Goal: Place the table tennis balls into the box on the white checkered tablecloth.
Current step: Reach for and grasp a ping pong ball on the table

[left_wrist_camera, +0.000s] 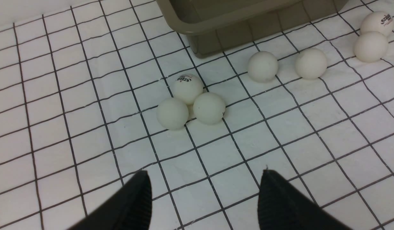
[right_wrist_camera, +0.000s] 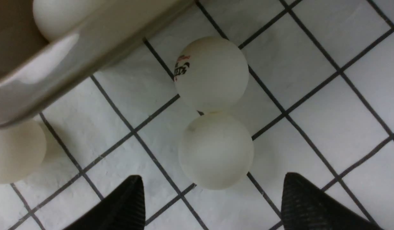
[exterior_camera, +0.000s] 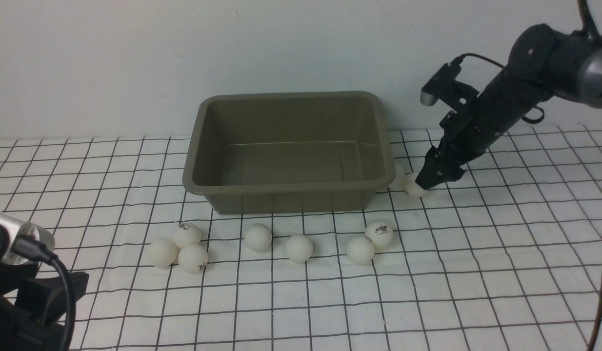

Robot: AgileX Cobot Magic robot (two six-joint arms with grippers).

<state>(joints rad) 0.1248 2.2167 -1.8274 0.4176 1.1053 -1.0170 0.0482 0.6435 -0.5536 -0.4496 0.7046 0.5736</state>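
The olive-grey box (exterior_camera: 289, 185) stands at the back middle of the white checkered tablecloth (exterior_camera: 476, 273). Several table tennis balls lie in front of it: three clustered (exterior_camera: 187, 235), then others singly (exterior_camera: 258, 237) and in a pair (exterior_camera: 379, 233). Two more balls touch each other by the box's right corner (exterior_camera: 414, 185). My right gripper (right_wrist_camera: 213, 175) is open, low over the nearer plain ball (right_wrist_camera: 216, 150), its fingertips (right_wrist_camera: 133, 191) either side of that ball's near edge. The logo ball (right_wrist_camera: 211, 73) lies just beyond. My left gripper (left_wrist_camera: 205, 172) is open and empty, short of the cluster (left_wrist_camera: 187, 88).
The box rim (right_wrist_camera: 56, 64) runs close beside the two balls in the right wrist view, with another ball (right_wrist_camera: 11, 153) tucked under it. A plain wall rises behind the box. The right arm (exterior_camera: 506, 102) slopes down from the upper right.
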